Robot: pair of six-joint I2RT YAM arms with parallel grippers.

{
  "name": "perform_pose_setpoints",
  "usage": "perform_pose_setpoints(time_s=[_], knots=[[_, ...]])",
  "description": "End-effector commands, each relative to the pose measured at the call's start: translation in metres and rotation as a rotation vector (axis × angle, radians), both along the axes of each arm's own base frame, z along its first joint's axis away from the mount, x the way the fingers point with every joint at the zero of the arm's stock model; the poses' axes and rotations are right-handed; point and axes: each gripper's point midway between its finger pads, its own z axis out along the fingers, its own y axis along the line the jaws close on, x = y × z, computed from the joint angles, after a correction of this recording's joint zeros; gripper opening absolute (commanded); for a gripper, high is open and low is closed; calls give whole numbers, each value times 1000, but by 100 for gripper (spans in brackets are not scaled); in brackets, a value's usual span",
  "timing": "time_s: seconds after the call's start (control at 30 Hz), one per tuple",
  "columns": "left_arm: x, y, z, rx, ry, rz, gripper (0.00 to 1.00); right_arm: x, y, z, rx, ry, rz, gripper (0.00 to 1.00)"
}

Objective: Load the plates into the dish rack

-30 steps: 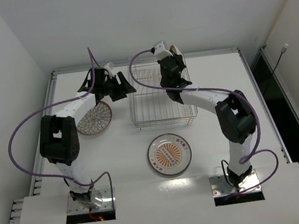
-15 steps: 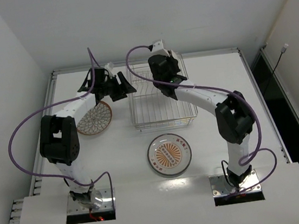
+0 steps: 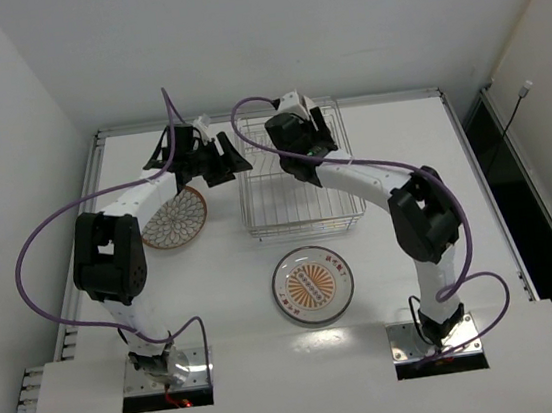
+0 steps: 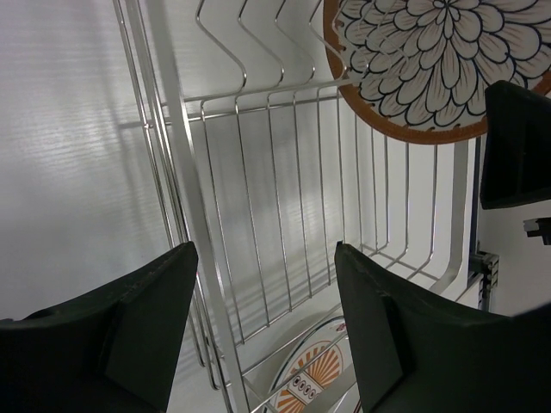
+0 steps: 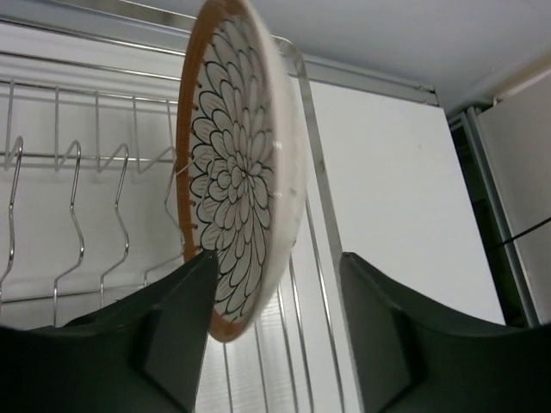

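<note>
One petal-pattern plate (image 5: 237, 172) stands on edge between the tines at the back right of the dish rack (image 3: 299, 189). My right gripper (image 5: 275, 284) is open around its lower rim, its left finger close against the patterned face, its right finger apart. From above, that plate (image 3: 320, 118) is a thin sliver beside the right gripper (image 3: 309, 134). My left gripper (image 3: 233, 161) is open at the rack's left rim, whose wire frame (image 4: 185, 215) shows between its fingers. A second petal plate (image 3: 174, 219) lies flat left of the rack. The sunburst plate (image 3: 313, 284) lies in front of it.
The rack's other tine slots (image 5: 86, 172) to the left of the standing plate hold nothing. The left wrist view looks through the rack to the racked plate (image 4: 430, 60) and the right gripper's dark finger (image 4: 516, 146). White walls close in behind and at both sides.
My right gripper has moved left and down over the rack, and opened, letting go of the petal plate, which now stands in the tines. The left arm has not moved.
</note>
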Motion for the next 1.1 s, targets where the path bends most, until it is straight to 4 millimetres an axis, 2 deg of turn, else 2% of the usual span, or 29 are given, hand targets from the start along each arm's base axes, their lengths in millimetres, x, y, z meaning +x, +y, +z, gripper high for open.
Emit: perform_pose_setpoints(time_s=[0.0, 0.03, 0.13, 0.2, 0.33, 0.4, 0.43, 0.47, 0.5, 0.53, 0.6, 0.67, 0.7, 0.73, 0.77, 0.8, 0.83, 0.87, 0.9, 1.03, 1.07], knots=[[6, 0, 2, -21, -20, -1, 63, 3, -2, 21, 57, -53, -32, 64], [6, 0, 2, -21, -20, -1, 63, 2, -1, 18, 54, -38, -20, 67], [6, 0, 2, -21, -20, -1, 63, 0, 1, 32, 62, -28, 0, 71], [6, 0, 2, -21, -20, -1, 63, -2, 0, 46, 76, -48, 0, 72], [6, 0, 2, -21, -20, -1, 63, -17, -5, 88, 122, -111, 11, 73], [7, 1, 1, -15, -21, 6, 63, -37, -14, 114, 165, -150, 17, 73], [10, 3, 3, 1, -31, 12, 63, -45, -10, 122, 202, -163, 47, 73], [7, 4, 0, 12, -22, 5, 63, -62, -10, 133, 256, -168, 117, 75], [10, 6, 2, 20, -26, 17, 63, -71, -6, 135, 293, -161, 173, 77], [10, 6, 2, 26, -32, 12, 63, -79, -5, 121, 309, -126, 232, 77], [11, 7, 2, 31, -33, 19, 63, -107, 6, 120, 392, -81, 367, 78], [11, 7, 2, 32, -33, 19, 63, -125, 7, 110, 428, -28, 407, 79], [11, 7, 2, 32, -33, 19, 63, -141, 7, 86, 448, 53, 427, 79], [11, 8, 6, 35, -47, 15, 63, -151, 6, 79, 466, 78, 435, 79], [12, 9, 5, 41, -48, 23, 63, -165, 2, 84, 503, 73, 454, 79], [12, 9, 5, 42, -48, 23, 63, -180, 3, 59, 544, 136, 461, 79], [11, 9, 10, 44, -66, 18, 63, -190, 3, 53, 574, 150, 472, 79], [11, 9, 10, 44, -66, 18, 63, -206, 4, 60, 630, 141, 521, 79], [12, 11, 14, 55, -81, 23, 63, -219, 2, 39, 669, 185, 510, 79], [16, 22, 28, 90, -117, 45, 63, -261, -3, 18, 859, 197, 520, 79], [17, 23, 28, 96, -118, 53, 63, -275, -1, -4, 891, 246, 537, 79]])
